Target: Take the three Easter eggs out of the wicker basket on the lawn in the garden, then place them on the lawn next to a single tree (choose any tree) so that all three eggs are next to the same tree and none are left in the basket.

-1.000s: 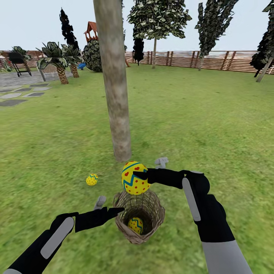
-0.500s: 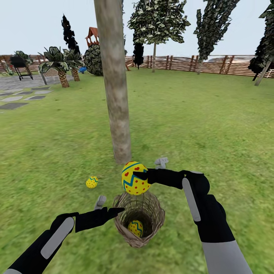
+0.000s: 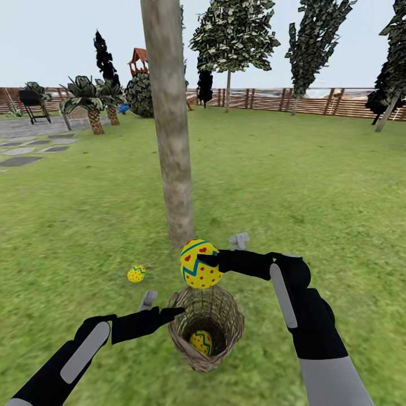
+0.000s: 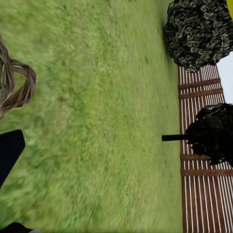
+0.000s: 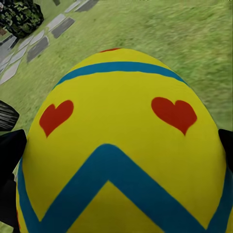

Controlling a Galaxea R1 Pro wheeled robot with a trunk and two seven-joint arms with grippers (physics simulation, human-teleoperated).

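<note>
Only the upper body has tilted up since the earlier frame; camera, arms and gripped egg moved with it. Right pincer point(image 3: 198, 262) grips one Easter egg point(image 3: 200, 264) just above the wicker basket point(image 3: 231, 330). Left pincer point(image 3: 160, 304), apparently open and empty, hovers at the basket's rim. A second egg point(image 3: 136, 274) lies on the lawn point(image 3: 316, 186) near the tree point(image 3: 172, 146); the third egg point(image 3: 201, 342) remains inside the basket. Roughly one third done.
</note>
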